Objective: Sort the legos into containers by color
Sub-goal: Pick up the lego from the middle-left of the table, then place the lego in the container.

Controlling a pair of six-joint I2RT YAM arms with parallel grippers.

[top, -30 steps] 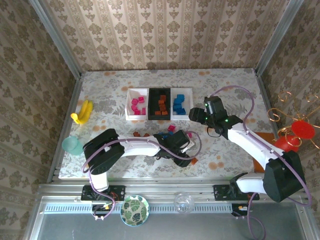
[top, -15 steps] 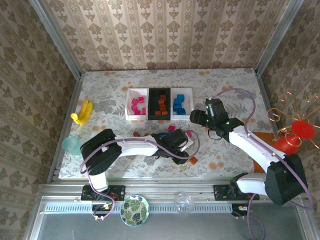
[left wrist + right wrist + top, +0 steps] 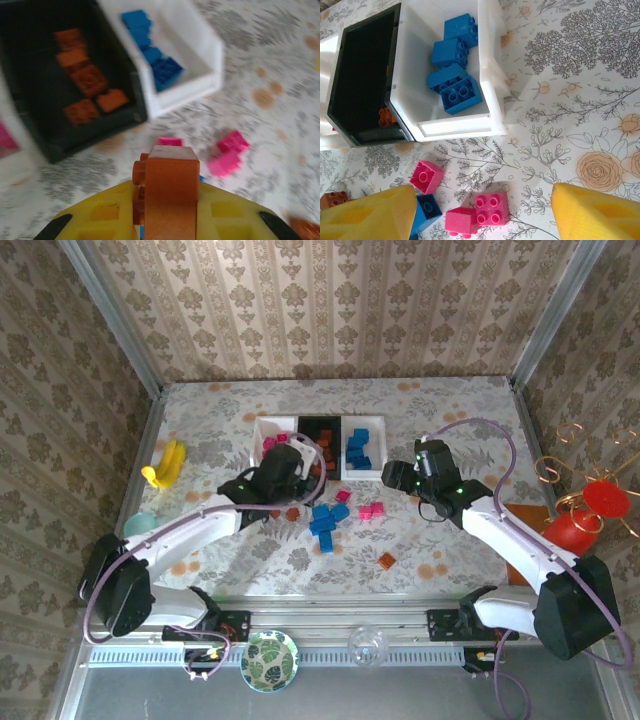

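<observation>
Reaching forward, the left hand [image 3: 165, 207] is clamped on an orange-brown brick [image 3: 169, 170], just short of the black tray [image 3: 35, 142] of like bricks [image 3: 86, 79]; that view is blurred. The right hand [image 3: 484, 206] hovers, fingers apart, over pink bricks [image 3: 492, 209] on the counter [image 3: 580, 125] beside the white tray [image 3: 492, 80] of blue bricks [image 3: 456, 91]. From above, the left arm [image 3: 190, 530] covers part of the pink-brick tray [image 3: 261, 430]; loose blue bricks [image 3: 325, 522] lie nearby.

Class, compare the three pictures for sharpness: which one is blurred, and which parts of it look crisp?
Left wrist view: blurred, the black tray and pink bricks smeared, while the orange-brown brick in the left gripper looks fairly crisp. Right wrist view: sharp, studs on the blue bricks clear. Top external view: sharp and evenly lit across the table.
</observation>
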